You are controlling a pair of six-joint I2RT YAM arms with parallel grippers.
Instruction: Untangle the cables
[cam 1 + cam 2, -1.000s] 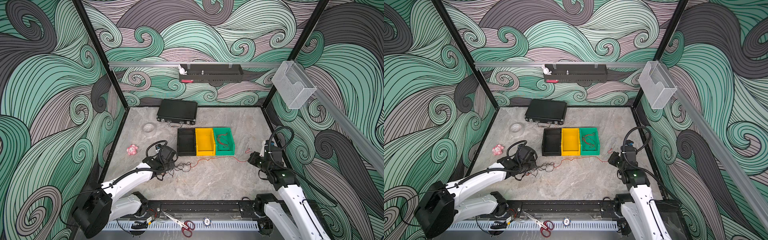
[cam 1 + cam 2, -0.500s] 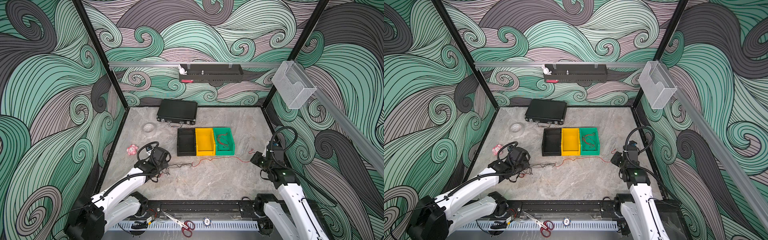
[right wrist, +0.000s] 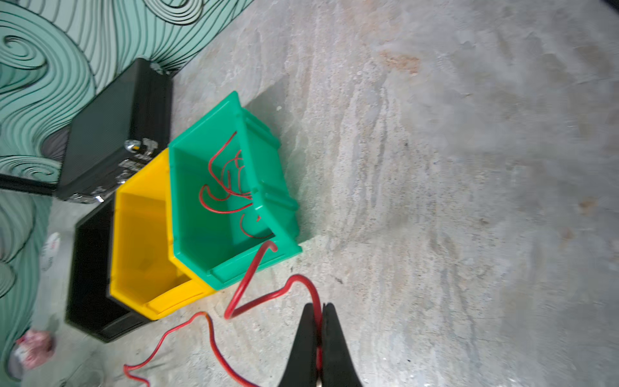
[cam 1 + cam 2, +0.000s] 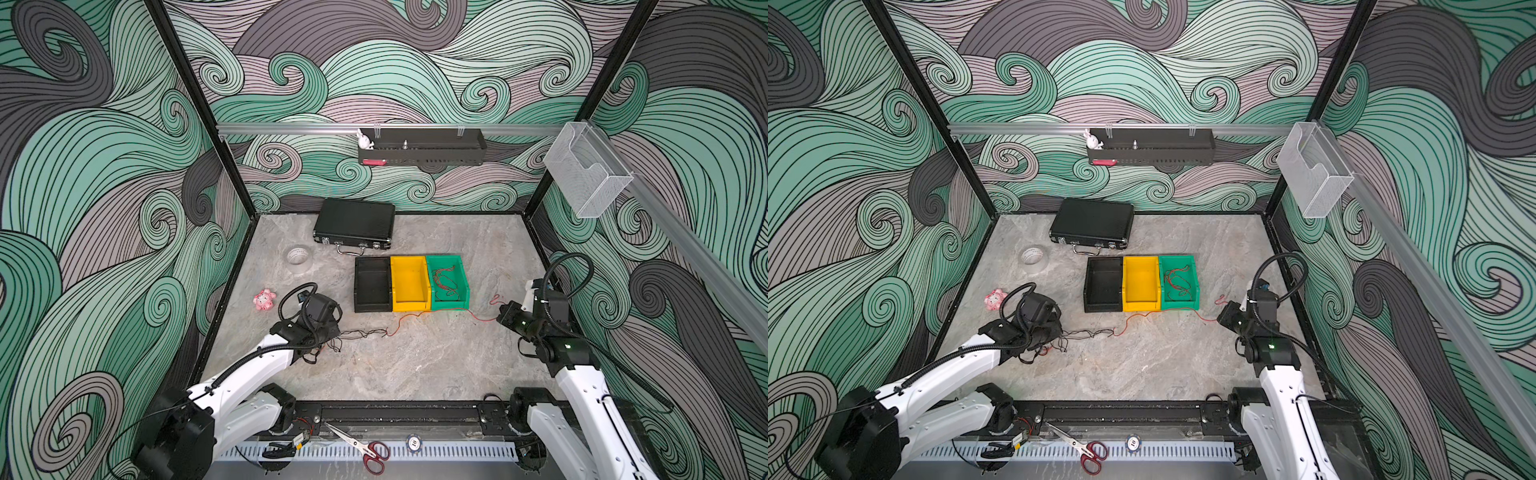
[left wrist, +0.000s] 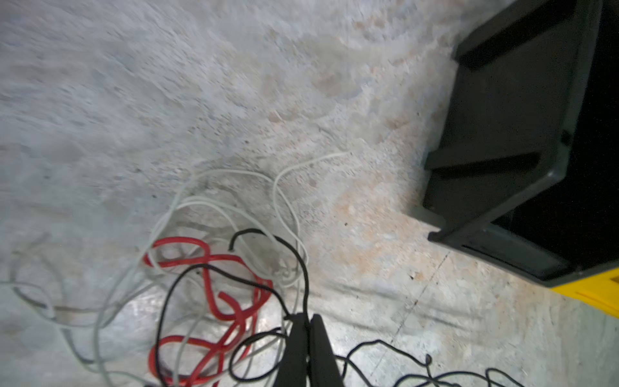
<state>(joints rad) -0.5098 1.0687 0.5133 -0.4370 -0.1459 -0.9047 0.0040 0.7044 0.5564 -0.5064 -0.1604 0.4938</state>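
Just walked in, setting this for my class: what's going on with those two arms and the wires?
Two robot arms are working a tangle of cables apart. The left gripper is shut on a black cable at that knot of red, white and black strands. The right gripper is shut on a red cable that trails across the table towards it. More red wires already lie in the green bin.

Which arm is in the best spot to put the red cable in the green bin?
Right. The right claw is shut on the red cable and sits near the green bin, where red cables already lie. The left claw is shut on a black cable, farther off.
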